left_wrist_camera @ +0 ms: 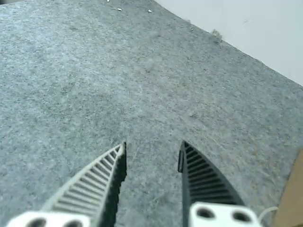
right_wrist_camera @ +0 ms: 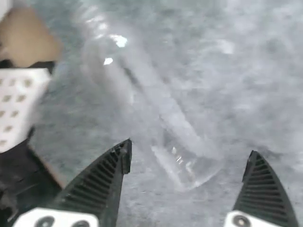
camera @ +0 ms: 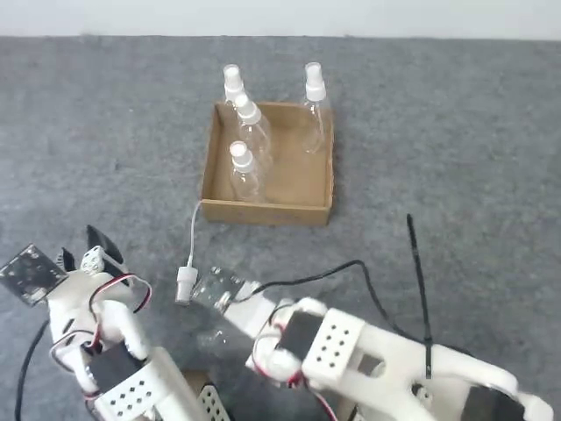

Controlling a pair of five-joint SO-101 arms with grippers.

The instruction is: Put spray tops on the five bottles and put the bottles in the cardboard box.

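Observation:
The cardboard box (camera: 311, 210) stands mid-table with capped spray bottles in it: one at the front left (camera: 244, 171), one behind it (camera: 252, 127) and one at the back right (camera: 316, 110). Another capped bottle (camera: 232, 83) rises at the back left rim. A loose spray top (camera: 185, 282) with its thin tube lies on the carpet in front of the box. Beside it an uncapped clear bottle (right_wrist_camera: 142, 94) lies on its side. My right gripper (right_wrist_camera: 189, 147) is open just over that bottle, a finger on each side. My left gripper (left_wrist_camera: 153, 144) is open above bare carpet at the front left (camera: 83, 246).
Grey carpet (camera: 456, 132) covers the table, with a pale wall along its far edge. A black cable (camera: 419, 263) runs across the carpet by the right arm. In the left wrist view the box's corner (left_wrist_camera: 297, 189) shows beside the gripper.

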